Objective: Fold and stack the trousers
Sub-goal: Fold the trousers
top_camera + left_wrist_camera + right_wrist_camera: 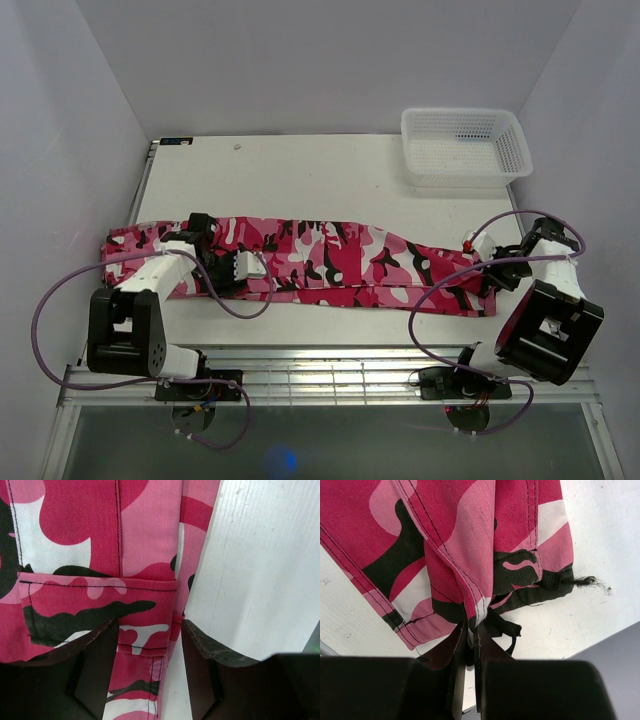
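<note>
Now right fingers [451, 650] pinch the trousers [340, 262], left fingers [97, 670] spread, basket [410, 140] well apart.

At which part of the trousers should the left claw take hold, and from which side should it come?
Probably the edge beside the pocket flap, from above. The trousers lie flat on the table, so only an edge gives cloth to pinch; the left claw stands open astride it, and the right claw is shut on the hem end.

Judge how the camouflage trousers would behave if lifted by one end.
Probably floppy: the trousers bunch into folds where the right gripper pinches them, so they should drape. Likely not slippery: the weave looks coarse. Stretched across the table, the far end may drag.
</note>
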Tool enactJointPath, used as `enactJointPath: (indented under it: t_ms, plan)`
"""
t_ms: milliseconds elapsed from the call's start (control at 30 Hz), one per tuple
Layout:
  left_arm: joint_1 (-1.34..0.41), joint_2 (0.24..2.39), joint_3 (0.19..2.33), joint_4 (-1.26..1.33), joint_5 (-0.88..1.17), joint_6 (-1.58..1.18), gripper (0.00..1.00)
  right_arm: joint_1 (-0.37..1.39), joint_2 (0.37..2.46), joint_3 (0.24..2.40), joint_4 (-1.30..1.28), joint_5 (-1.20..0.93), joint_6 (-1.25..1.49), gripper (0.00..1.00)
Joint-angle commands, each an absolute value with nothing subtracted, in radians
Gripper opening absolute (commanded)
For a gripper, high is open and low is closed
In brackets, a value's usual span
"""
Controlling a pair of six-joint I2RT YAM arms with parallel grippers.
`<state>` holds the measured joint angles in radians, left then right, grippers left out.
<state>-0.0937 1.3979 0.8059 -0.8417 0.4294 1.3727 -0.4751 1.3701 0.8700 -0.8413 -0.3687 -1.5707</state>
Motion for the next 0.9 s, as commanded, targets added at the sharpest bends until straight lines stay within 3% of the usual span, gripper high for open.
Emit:
enactJointPath:
  t_ms: [0, 267, 433, 600, 867]
  plan:
    - [-0.097, 1.342, 0.787, -0.876, 0.43, 1.42, 0.64, -0.466, 1.378, 0.911, -0.854, -0.383, -1.568, 0.08]
    - [-0.095, 1.413, 0.755, -0.79, 0.357, 1.391, 0.43, -0.466, 1.382, 0.931, -0.877, -0.379, -1.589, 0.08]
    - [-0.087, 1.42, 0.8, -0.794, 0.354, 1.382, 0.19, -0.466, 1.391, 0.948, -0.887, -0.377, -1.597, 0.08]
    - [-0.074, 1.398, 0.882, -0.868, 0.38, 1.397, 0.01, -0.466, 1.384, 0.954, -0.899, -0.376, -1.617, 0.08]
    - [-0.002, 1.335, 0.989, -1.051, 0.354, 1.523, 0.0, -0.466, 1.304, 0.977, -1.008, -0.391, -1.742, 0.08]
